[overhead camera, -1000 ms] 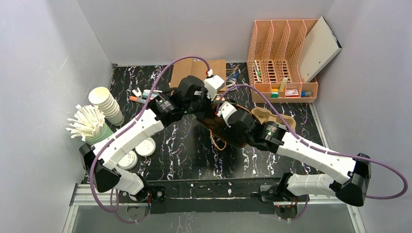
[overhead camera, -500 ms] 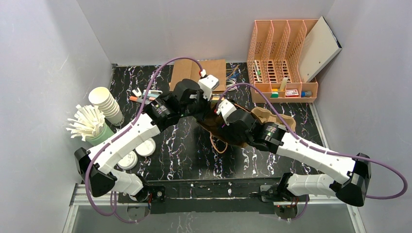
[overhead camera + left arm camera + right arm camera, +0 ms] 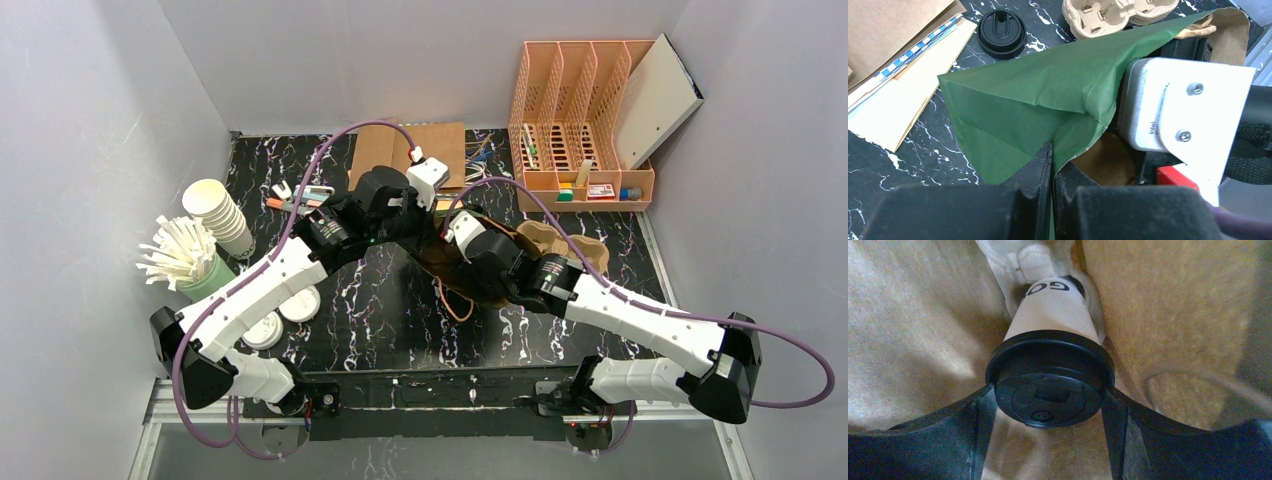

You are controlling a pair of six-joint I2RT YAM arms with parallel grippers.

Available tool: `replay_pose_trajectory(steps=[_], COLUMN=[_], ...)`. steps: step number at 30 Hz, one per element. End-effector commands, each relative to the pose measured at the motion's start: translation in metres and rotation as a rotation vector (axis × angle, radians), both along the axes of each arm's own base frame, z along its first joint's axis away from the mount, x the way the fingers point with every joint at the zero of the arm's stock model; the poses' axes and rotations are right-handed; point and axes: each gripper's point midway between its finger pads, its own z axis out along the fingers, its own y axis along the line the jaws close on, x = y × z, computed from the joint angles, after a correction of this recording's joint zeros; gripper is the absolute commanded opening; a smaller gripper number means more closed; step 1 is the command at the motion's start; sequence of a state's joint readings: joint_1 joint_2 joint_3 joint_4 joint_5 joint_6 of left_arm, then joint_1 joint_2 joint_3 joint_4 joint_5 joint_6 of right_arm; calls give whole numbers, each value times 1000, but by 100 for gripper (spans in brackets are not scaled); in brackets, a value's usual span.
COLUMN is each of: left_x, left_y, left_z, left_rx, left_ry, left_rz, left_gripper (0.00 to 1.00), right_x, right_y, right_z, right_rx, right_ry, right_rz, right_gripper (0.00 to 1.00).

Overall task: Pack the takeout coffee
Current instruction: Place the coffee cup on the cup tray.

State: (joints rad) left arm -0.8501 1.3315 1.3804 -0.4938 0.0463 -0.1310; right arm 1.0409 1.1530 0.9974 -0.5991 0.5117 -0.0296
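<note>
A paper bag (image 3: 440, 268) lies open at the table's middle; in the left wrist view it looks green (image 3: 1038, 85). My left gripper (image 3: 1053, 150) is shut on the bag's upper edge and holds its mouth up. My right gripper (image 3: 1048, 392) is inside the bag, shut on the black lid of a white takeout coffee cup (image 3: 1050, 315). Brown bag walls surround the cup on all sides. From the top view, the right gripper and the cup are hidden inside the bag.
A pulp cup carrier (image 3: 562, 245) sits right of the bag. A loose black lid (image 3: 1002, 27) and flat paper bags (image 3: 908, 100) lie behind it. Stacked paper cups (image 3: 220, 215), stirrers (image 3: 180, 255) and white lids (image 3: 285, 310) are at left. An orange organizer (image 3: 580, 110) stands back right.
My left arm has shifted a little left and to the front, still holding the bag edge. My right arm has pushed slightly further left into the bag with the cup.
</note>
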Motion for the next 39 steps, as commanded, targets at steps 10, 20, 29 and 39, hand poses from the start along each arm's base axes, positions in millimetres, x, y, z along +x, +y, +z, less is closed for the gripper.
replay_pose_trajectory(steps=[10, 20, 29, 39], left_x=[-12, -15, -15, -14], left_y=[1, 1, -2, -1], left_z=[13, 13, 11, 7], left_rx=[-34, -23, -19, -29], left_ry=[-5, -1, 6, 30], left_rz=[-45, -64, -76, -52], left_gripper=[0, 0, 0, 0], right_x=[-12, -5, -6, 6], right_y=[-16, -18, -22, 1], right_z=[-6, -8, -15, -13], right_rx=[-40, -67, -95, -119], right_ry=[69, 85, 104, 137], right_rz=[-29, -41, -15, 67], right_gripper=[9, 6, 7, 7])
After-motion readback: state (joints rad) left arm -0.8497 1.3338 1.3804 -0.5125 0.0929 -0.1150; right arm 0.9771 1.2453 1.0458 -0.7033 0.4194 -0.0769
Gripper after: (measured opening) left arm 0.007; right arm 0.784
